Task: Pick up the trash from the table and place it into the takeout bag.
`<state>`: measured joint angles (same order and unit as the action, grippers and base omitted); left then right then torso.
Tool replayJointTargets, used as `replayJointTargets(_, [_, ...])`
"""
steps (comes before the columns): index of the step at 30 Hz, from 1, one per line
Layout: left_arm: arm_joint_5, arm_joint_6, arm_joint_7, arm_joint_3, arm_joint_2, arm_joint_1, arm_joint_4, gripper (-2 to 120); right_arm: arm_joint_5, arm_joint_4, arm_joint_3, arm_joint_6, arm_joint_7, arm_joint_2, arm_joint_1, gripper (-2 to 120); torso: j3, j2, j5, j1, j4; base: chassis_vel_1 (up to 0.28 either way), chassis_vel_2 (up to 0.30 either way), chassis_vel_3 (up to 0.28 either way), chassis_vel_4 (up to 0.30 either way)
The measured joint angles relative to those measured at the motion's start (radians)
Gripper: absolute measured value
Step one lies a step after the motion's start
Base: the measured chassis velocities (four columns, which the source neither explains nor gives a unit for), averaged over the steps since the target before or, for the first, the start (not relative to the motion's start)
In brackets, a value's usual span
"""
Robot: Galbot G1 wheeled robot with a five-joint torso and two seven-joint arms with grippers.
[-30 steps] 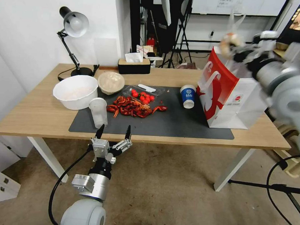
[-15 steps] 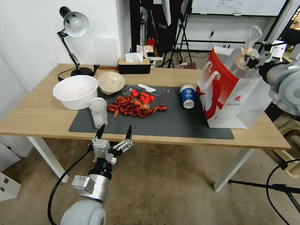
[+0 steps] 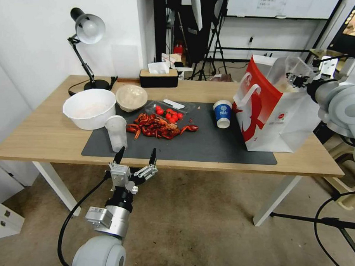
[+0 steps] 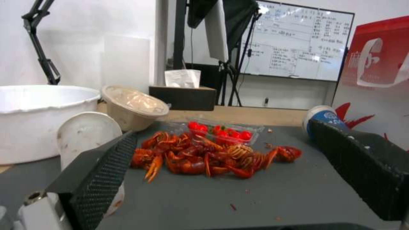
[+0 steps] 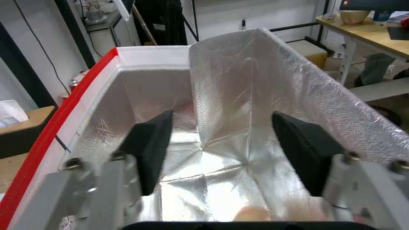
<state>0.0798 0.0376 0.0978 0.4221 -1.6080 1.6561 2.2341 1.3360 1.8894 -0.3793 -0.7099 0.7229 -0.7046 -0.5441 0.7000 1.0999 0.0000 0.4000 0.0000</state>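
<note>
The takeout bag (image 3: 271, 117) stands at the right end of the table (image 3: 41, 136). My right gripper (image 3: 297, 79) hangs open over the bag's mouth, with nothing between its fingers (image 5: 147, 150). The clear plastic bag (image 3: 288, 74) sits loose in the bag's opening, and its beige lump (image 5: 251, 213) shows low against the foil lining (image 5: 221, 95). A blue paper cup (image 3: 222, 113), a translucent plastic cup (image 3: 116, 133) and a beige lidded bowl (image 3: 131, 97) stand on the dark mat. My left gripper (image 3: 134, 156) waits open just in front of the table's near edge, facing the crayfish shells.
A big white bowl (image 3: 89, 107) stands at the mat's left. Red crayfish shells (image 3: 158, 126) and a clear tray of tomatoes (image 3: 169, 111) lie mid-mat. A desk lamp (image 3: 88, 29) and a tissue box (image 3: 159, 78) stand along the far edge.
My right gripper came down with the clear plastic bag to the takeout bag's mouth and opened. The plastic bag has dropped from its fingers. The left arm has stayed put.
</note>
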Motion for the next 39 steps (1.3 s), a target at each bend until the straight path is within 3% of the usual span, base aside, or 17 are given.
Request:
replayJointTargets(3, [0.001, -0.001, 0.000, -0.001, 0.000, -0.003, -0.004, 100, 0.017, 0.038, -0.034, 0.073, -0.028, 0.002, -0.007, 78, 0.000, 0.000, 0.0000, 0.000, 0.0000, 0.000, 0.000, 0.000, 0.000])
replayJointTargets(5, [0.001, -0.001, 0.000, -0.001, 0.000, -0.003, -0.005, 100, 0.018, 0.053, -0.042, 0.094, -0.041, 0.003, -0.011, 81, 0.000, 0.000, 0.0000, 0.000, 0.0000, 0.000, 0.000, 0.000, 0.000])
replayJointTargets(7, [0.003, -0.002, 0.000, -0.001, 0.000, -0.004, -0.005, 100, -0.010, 0.105, -0.078, 0.178, -0.113, 0.013, -0.040, 92, 0.000, 0.000, -0.0002, 0.000, -0.0001, 0.000, 0.000, 0.000, 0.000])
replayJointTargets(9, [0.003, -0.002, 0.000, -0.001, 0.000, -0.004, -0.005, 100, -0.013, 0.109, -0.081, 0.184, -0.119, 0.014, -0.043, 94, 0.000, 0.000, -0.0002, 0.000, 0.0000, 0.000, 0.000, 0.000, 0.000])
replayJointTargets(11, [0.004, -0.003, 0.001, -0.001, 0.000, -0.004, -0.005, 100, -0.051, 0.189, -0.133, 0.269, -0.204, 0.028, -0.115, 100, 0.000, 0.000, -0.0004, 0.000, 0.0000, 0.000, 0.000, 0.000, 0.000])
replayJointTargets(13, [0.004, -0.003, 0.001, -0.001, 0.000, -0.004, -0.005, 100, -0.063, 0.206, -0.142, 0.289, -0.220, 0.030, -0.134, 100, 0.000, 0.000, -0.0003, 0.000, 0.0000, 0.000, 0.000, 0.000, 0.000])
replayJointTargets(15, [0.005, -0.003, 0.001, -0.001, 0.000, -0.004, -0.006, 100, -0.149, 0.274, -0.178, 0.379, -0.294, 0.031, -0.257, 100, 0.000, 0.000, -0.0002, 0.000, 0.0000, 0.000, 0.000, 0.000, 0.000])
replayJointTargets(21, [0.006, -0.002, 0.001, 0.000, 0.001, -0.004, -0.006, 100, -0.296, 0.352, -0.226, 0.502, -0.401, 0.005, -0.458, 100, 0.000, 0.000, 0.0001, 0.000, -0.0003, 0.000, 0.000, 0.000, 0.000])
replayJointTargets(23, [0.006, 0.000, 0.002, 0.001, 0.001, -0.002, -0.007, 100, -0.429, 0.406, -0.232, 0.589, -0.463, -0.041, -0.582, 100, 0.000, 0.000, 0.0000, 0.000, -0.0002, 0.000, 0.000, 0.000, 0.000])
replayJointTargets(26, [0.006, 0.011, 0.001, 0.008, 0.000, 0.010, -0.003, 100, -0.503, 0.430, -0.202, 0.633, -0.474, -0.082, -0.622, 100, 0.000, 0.000, -0.0002, 0.000, -0.0004, 0.000, 0.000, 0.000, 0.000])
replayJointTargets(27, [0.005, 0.018, 0.000, 0.013, 0.000, 0.017, 0.001, 100, -0.534, 0.437, -0.187, 0.647, -0.476, -0.100, -0.635, 100, 0.000, 0.000, 0.0000, 0.000, 0.0005, 0.000, 0.000, 0.000, 0.000])
replayJointTargets(29, [0.005, 0.021, 0.000, 0.015, 0.000, 0.019, 0.003, 100, -0.561, 0.441, -0.181, 0.656, -0.482, -0.113, -0.649, 100, 0.000, 0.000, -0.0001, 0.000, 0.0008, 0.000, 0.000, 0.000, 0.000])
replayJointTargets(32, [0.005, 0.026, -0.002, 0.019, 0.000, 0.020, 0.007, 100, -0.716, 0.455, -0.172, 0.750, -0.513, -0.177, -0.782, 100, 0.000, 0.000, -0.0001, 0.000, -0.0003, 0.000, 0.000, 0.000, 0.000])
replayJointTargets(39, [0.007, 0.029, -0.003, 0.019, 0.002, 0.019, 0.001, 100, -0.977, 0.437, -0.154, 0.923, -0.534, -0.297, -1.010, 100, 0.000, 0.000, -0.0002, 0.000, 0.0000, 0.000, 0.000, 0.000, 0.000])
